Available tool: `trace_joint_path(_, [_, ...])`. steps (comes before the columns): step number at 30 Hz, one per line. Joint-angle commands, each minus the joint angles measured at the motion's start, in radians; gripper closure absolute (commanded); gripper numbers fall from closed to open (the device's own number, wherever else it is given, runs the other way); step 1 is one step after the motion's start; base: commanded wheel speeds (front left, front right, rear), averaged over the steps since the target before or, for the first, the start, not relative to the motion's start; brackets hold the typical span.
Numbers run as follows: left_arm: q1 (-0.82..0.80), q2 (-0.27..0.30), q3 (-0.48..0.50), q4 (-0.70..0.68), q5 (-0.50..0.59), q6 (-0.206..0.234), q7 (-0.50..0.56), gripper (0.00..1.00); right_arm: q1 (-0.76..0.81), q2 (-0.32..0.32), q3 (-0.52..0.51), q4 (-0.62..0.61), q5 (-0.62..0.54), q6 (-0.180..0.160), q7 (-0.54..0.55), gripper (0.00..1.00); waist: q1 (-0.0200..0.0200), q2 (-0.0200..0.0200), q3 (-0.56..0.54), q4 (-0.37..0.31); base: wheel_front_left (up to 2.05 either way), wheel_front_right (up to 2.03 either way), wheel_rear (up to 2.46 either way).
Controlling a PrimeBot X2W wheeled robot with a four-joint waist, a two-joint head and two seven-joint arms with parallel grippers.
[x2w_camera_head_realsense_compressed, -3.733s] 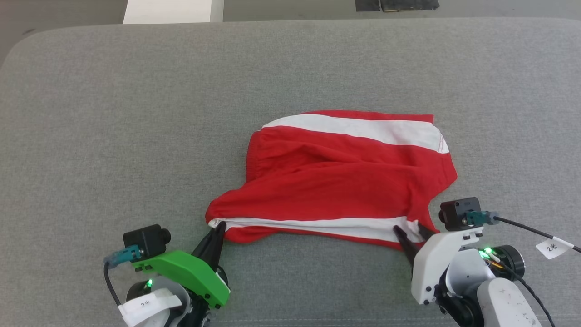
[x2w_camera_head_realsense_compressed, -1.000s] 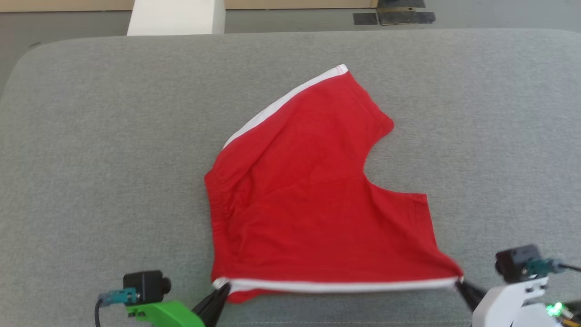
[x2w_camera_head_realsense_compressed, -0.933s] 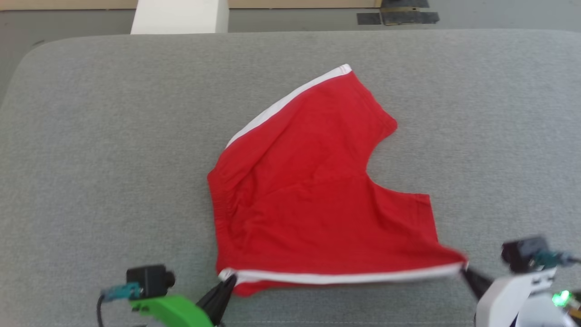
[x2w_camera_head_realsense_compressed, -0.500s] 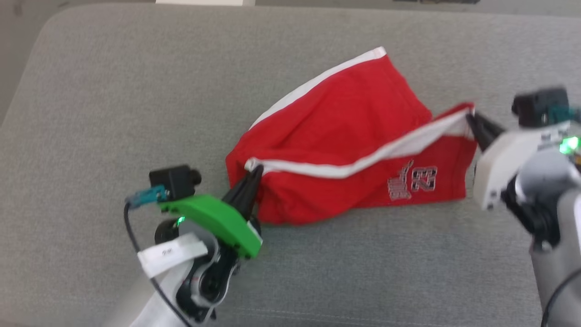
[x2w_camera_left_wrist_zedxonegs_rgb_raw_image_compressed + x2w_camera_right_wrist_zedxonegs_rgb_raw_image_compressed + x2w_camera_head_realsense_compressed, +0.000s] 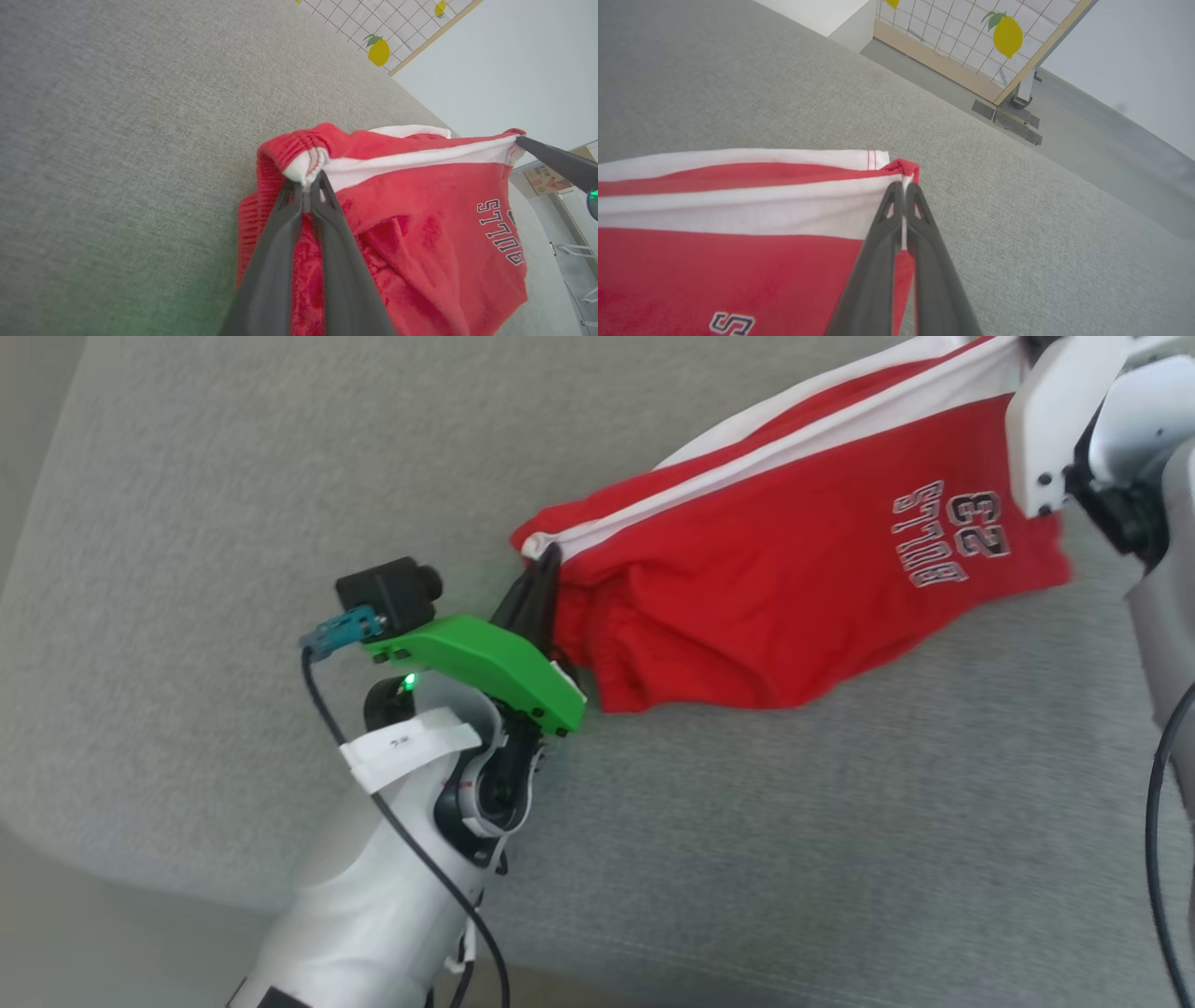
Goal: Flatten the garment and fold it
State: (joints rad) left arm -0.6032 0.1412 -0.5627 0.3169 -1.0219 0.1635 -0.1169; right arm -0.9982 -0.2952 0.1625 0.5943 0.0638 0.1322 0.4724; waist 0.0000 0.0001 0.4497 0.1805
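Note:
The red garment (image 5: 784, 588) with white hem bands and a printed "BULLS 23" hangs stretched above the grey cushion, its lower folds resting on the cushion. My left gripper (image 5: 546, 565) is shut on the white band's left corner; the left wrist view has that gripper (image 5: 309, 184) pinching the hem of the garment (image 5: 420, 224). At the head view's top right, my right arm's white wrist shell (image 5: 1060, 411) holds the band's other end, its fingertips cut off by the frame. In the right wrist view the right gripper (image 5: 903, 186) is shut on the corner of the garment (image 5: 738, 233).
The grey cushion (image 5: 280, 476) spreads wide around the garment, with its rounded near-left edge (image 5: 112, 859) low in the head view. Beyond the cushion stand a lemon-printed grid panel (image 5: 971, 42) and a white block (image 5: 822, 14).
Both grippers have lifted the near white hem off the cushion and carried it away from me, over the rest of the cloth, turning up the printed side. The head camera has tilted too.

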Motion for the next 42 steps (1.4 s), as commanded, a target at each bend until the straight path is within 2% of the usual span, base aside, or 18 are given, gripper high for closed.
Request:
trace_joint_path(1, [-0.023,-0.006,-0.002,0.014,0.007,-0.011,-0.004,1.0,-0.027,-0.004,0.006,0.027,-0.007,-0.002,0.008,1.0,0.0,-0.0001,0.08,0.08,0.0,0.0,0.0])
trace_joint_path(5, [-0.047,-0.027,-0.015,0.047,0.003,-0.035,-0.006,1.0,-0.089,-0.005,0.01,0.119,0.001,-0.002,0.054,1.0,0.0,-0.0001,0.112,0.114,0.0,0.0,0.0])
trace_joint_path(10, [-0.061,-0.042,-0.036,0.068,-0.006,-0.067,0.005,1.0,-0.129,-0.006,0.037,0.199,0.027,-0.002,0.146,1.0,0.0,-0.0001,0.12,0.124,0.0,0.0,0.0])
trace_joint_path(12, [-0.061,-0.045,-0.049,0.07,-0.011,-0.089,0.015,0.14,-0.135,-0.007,0.039,0.217,0.041,-0.002,0.169,1.0,0.0,-0.0001,0.111,0.12,0.0,0.0,0.0])
trace_joint_path(13, [-0.059,-0.045,-0.051,0.07,-0.013,-0.097,0.014,0.0,-0.134,-0.007,0.036,0.222,0.048,-0.002,0.172,0.84,0.0,-0.0001,0.104,0.116,0.0,0.0,0.0])
trace_joint_path(14, [-0.059,-0.044,-0.052,0.069,-0.01,-0.104,0.006,0.0,-0.131,-0.006,0.038,0.222,0.054,-0.002,0.166,0.69,0.0,-0.0001,0.096,0.112,0.0,0.0,0.0])
trace_joint_path(15, [-0.055,-0.043,-0.051,0.068,-0.009,-0.111,-0.003,0.0,-0.126,-0.006,0.042,0.221,0.061,-0.002,0.157,0.0,0.0,-0.0001,0.085,0.107,0.0,0.0,0.0])
trace_joint_path(23, [0.013,-0.004,-0.038,0.026,0.027,-0.141,-0.097,0.0,-0.025,-0.023,0.059,0.18,0.159,-0.002,0.039,0.0,0.0,-0.0001,-0.027,0.07,0.0,0.0,0.0])
trace_joint_path(30, [0.115,0.046,0.017,-0.015,0.104,-0.137,-0.141,0.0,0.106,-0.044,0.015,0.121,0.241,-0.002,-0.096,0.0,0.0,-0.0001,-0.107,0.061,0.0,0.0,0.0])
trace_joint_path(33, [0.161,0.051,0.105,-0.056,0.205,-0.135,-0.144,0.0,0.157,-0.04,-0.036,0.114,0.27,-0.002,-0.149,0.0,0.0,-0.0001,-0.117,0.062,0.0,0.0,0.0])
trace_joint_path(34, [0.211,0.032,0.195,-0.106,0.339,-0.149,-0.144,0.0,0.178,-0.034,-0.078,0.119,0.279,-0.002,-0.179,0.0,0.0,-0.0001,-0.112,0.065,0.0,0.0,0.0])
trace_joint_path(35, [0.23,0.016,0.232,-0.125,0.385,-0.159,-0.145,0.0,0.18,-0.032,-0.094,0.124,0.278,-0.002,-0.188,0.0,0.0,-0.0001,-0.107,0.067,0.0,0.0,0.0])
trace_joint_path(39, [0.275,-0.03,0.333,-0.177,0.557,-0.205,-0.145,0.0,0.167,-0.016,-0.156,0.161,0.269,-0.002,-0.193,0.0,0.0,-0.0001,-0.082,0.077,0.0,0.0,0.0])
trace_joint_path(42, [0.29,-0.061,0.392,-0.206,0.645,-0.233,-0.145,0.0,0.146,-0.007,-0.195,0.199,0.252,-0.002,-0.171,0.0,0.0,-0.0001,-0.064,0.086,0.0,0.0,0.0])
